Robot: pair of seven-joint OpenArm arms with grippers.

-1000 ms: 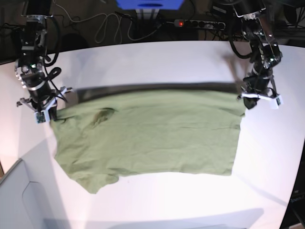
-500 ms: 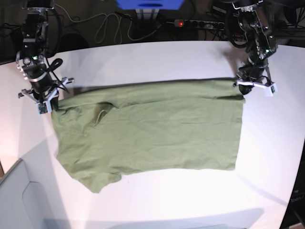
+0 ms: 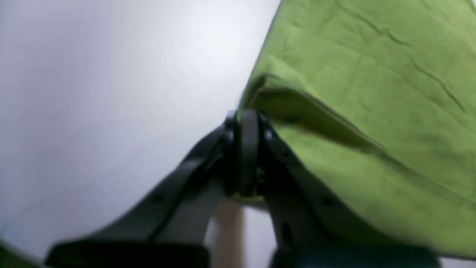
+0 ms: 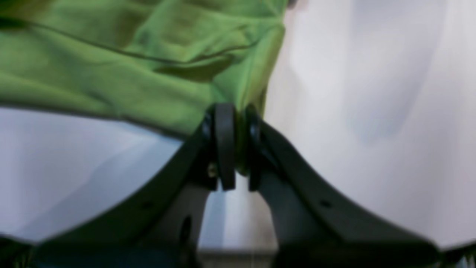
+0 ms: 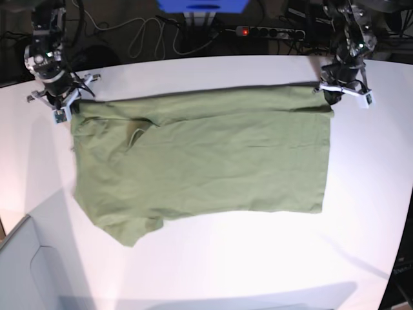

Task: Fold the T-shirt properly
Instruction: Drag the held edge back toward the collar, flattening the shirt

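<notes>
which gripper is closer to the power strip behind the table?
Right. The left gripper pinches the T-shirt corner at the far edge of the table, well to the left of the power strip. The right gripper holds the opposite far corner, closer to the strip.

White table (image 5: 213,271), cables (image 5: 139,35) behind.

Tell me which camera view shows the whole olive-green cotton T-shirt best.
The base view: the olive-green cotton T-shirt lies fully visible on the white table. The left wrist view shows only a blurred corner pinched in the left claw; the right wrist view only a corner in the right claw.
</notes>
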